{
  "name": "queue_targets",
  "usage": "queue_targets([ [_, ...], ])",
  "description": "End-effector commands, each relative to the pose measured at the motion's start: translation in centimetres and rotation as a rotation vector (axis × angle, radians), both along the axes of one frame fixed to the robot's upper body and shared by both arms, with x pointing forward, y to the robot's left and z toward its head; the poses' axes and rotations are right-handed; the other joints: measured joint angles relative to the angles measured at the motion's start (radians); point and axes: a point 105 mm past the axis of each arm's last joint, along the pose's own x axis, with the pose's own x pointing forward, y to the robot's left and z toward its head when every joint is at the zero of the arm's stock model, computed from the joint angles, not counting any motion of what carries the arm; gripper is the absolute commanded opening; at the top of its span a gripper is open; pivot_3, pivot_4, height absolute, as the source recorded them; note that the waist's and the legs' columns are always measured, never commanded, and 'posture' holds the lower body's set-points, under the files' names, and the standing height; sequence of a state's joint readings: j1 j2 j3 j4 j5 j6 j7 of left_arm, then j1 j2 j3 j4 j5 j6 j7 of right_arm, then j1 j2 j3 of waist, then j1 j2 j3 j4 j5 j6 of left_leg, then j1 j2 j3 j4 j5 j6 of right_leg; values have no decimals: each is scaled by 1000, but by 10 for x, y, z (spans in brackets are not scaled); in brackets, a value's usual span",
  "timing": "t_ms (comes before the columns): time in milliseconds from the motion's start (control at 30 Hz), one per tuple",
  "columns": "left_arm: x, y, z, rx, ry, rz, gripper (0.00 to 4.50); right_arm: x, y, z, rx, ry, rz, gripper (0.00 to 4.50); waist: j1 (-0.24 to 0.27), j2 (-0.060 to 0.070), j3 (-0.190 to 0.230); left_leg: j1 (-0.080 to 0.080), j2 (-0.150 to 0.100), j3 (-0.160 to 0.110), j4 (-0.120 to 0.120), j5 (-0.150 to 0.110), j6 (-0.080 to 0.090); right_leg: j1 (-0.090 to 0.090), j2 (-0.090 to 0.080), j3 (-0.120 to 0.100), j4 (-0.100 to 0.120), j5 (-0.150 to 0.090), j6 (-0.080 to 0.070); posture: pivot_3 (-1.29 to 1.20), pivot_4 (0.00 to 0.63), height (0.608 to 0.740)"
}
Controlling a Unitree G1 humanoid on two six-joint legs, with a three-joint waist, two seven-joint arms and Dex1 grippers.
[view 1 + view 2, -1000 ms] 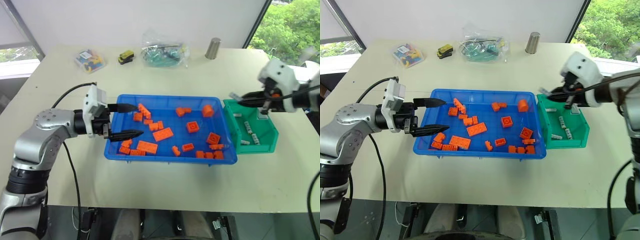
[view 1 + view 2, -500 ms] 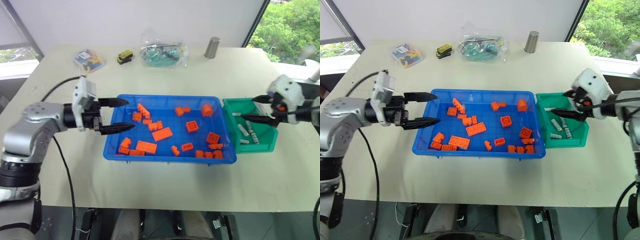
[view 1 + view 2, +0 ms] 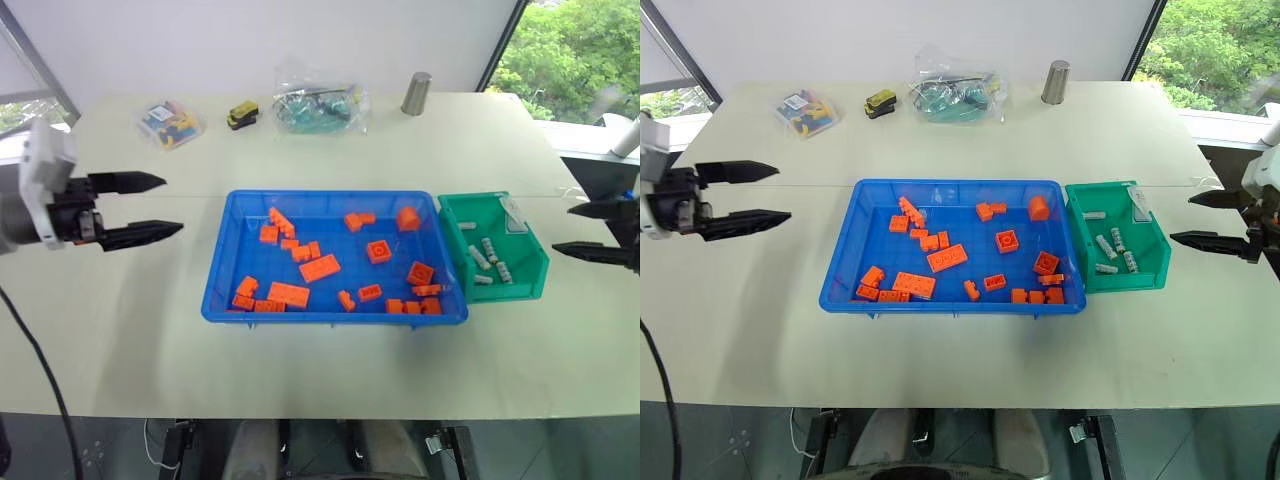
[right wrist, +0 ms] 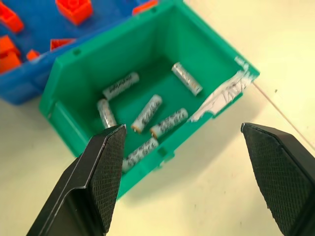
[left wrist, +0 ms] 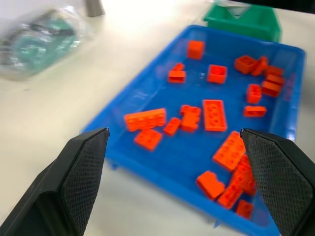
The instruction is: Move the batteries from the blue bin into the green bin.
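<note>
The left hand (image 3: 150, 207), two tapering black fingers with a cross-hatched grip texture, hangs over the bench's left edge with its fingers spread apart and nothing between them, well apart from the bins. The right hand (image 3: 1189, 219), of the same make, hangs over the bench's right edge just beyond the green bin, its fingers likewise wide apart and empty.

Nearest the right hand sits the small, deep, green plastic bin with sloped walls (image 3: 525, 270), a strip of whitish tape on one rim. On its floor lie the batteries (image 4: 146, 112), short silver-grey metal cylinders with printed wrappers, six of them scattered at differing angles, some near the walls.

Touching the green bin's left wall is the large, shallow, bright-blue plastic tray with a raised rim (image 3: 222, 270), standing at the middle of the pale, smooth bench (image 3: 300, 370). Inside it lie scattered orange studded plastic bricks (image 3: 324, 268), square and oblong, some bunched toward the front corners.

Along the bench's far edge stand a tall grey metal cup (image 3: 416, 93), a crumpled clear plastic bag of greenish parts (image 3: 318, 103), a small yellow toy vehicle (image 3: 240, 115) and a clear packet of mixed coloured pieces (image 3: 168, 122).
</note>
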State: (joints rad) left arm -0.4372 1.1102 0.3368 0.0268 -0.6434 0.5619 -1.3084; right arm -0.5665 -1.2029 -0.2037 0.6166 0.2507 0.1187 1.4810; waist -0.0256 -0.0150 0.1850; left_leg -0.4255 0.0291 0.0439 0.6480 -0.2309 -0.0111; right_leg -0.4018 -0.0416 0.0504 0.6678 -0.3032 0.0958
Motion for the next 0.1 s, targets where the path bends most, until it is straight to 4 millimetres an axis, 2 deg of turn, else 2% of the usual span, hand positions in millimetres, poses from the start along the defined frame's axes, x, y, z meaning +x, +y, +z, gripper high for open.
queue_targets([
  [33, -5, 3, 13, 8, -51, 5, 4500, 4, 4, 10, 1, -47, 22, 3834, 1, 0, 0, 0, 0, 1, 0, 0, 0, 0, 0, 0, 0, 0, 0, 0, 150, 739],
  [100, -6, 2, 12, 21, -54, -2, 4500, 7, 6, 10, 15, -54, 26, 3834, 2, 0, 0, 0, 0, 2, 0, 0, 0, 0, 0, 0, 0, 0, 0, 0, 150, 739],
])
